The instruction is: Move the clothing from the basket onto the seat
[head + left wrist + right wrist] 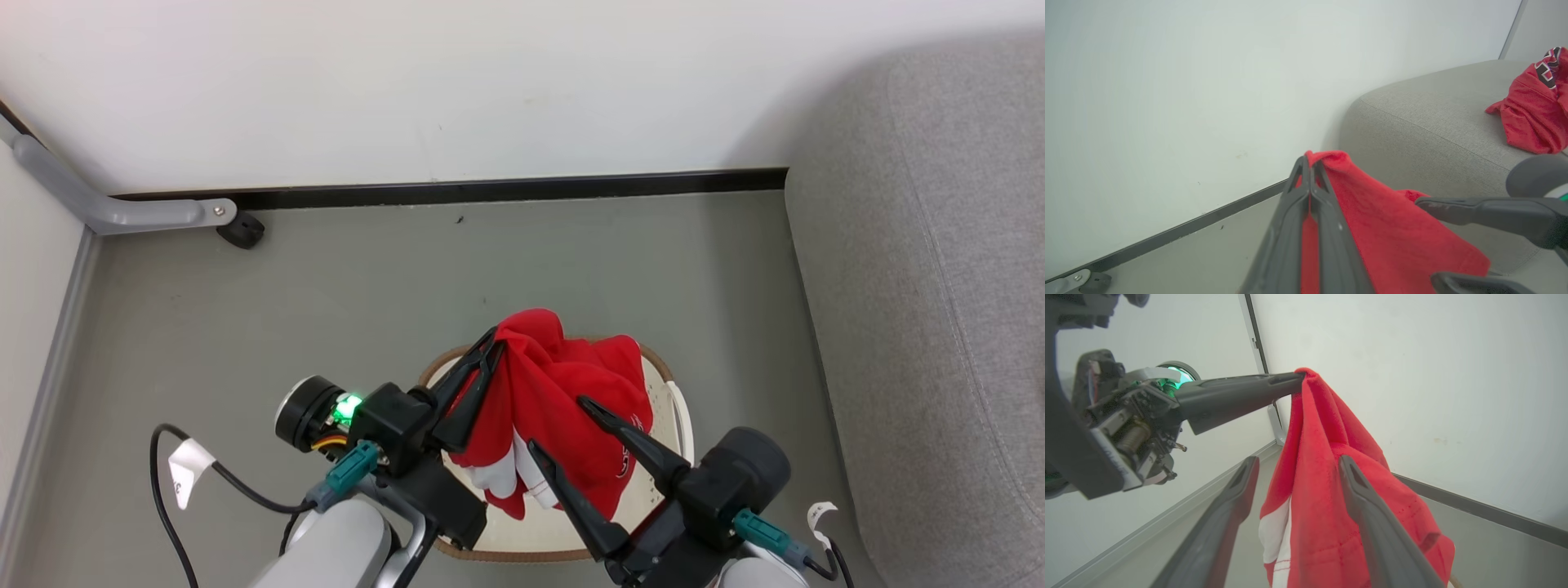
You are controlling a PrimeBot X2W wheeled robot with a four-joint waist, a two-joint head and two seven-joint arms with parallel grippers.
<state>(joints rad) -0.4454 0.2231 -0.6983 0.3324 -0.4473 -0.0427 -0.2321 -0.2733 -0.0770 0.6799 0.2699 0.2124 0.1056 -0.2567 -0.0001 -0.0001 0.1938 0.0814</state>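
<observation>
One piece of the clothing, the numbered garment (1535, 114) with black-and-white numerals, is seen lying crumpled on the seat (1433, 118); that share of the task is judged done. The other piece, the striped garment (563, 384), is held up above the basket (673, 400). It is pinched at its top fold by the left pincer (494, 339), whose two fingers are pressed together on the cloth. From that pinch the fabric is draped downward, and white trim is shown near its lower hem. The right pincer (558, 423) is spread wide, with one finger at each side of the hanging cloth. Nothing is gripped by it, and whether its fingers touch the fabric cannot be told.

The striped garment is thus lifted but not yet carried across. The seat is found to the robot's right, apart from the basket, with a strip of grey floor (735, 269) between them. What is left is judged to be the carry to the right and the release onto the grey cushion.

As to the basket, its cream bottom and perforated wall are bare where they can be seen, at the near edge and the right side. Its middle is hidden behind the hanging garment and the pincers, so it cannot be said whether the hem rests inside or whether anything else lies there.
</observation>
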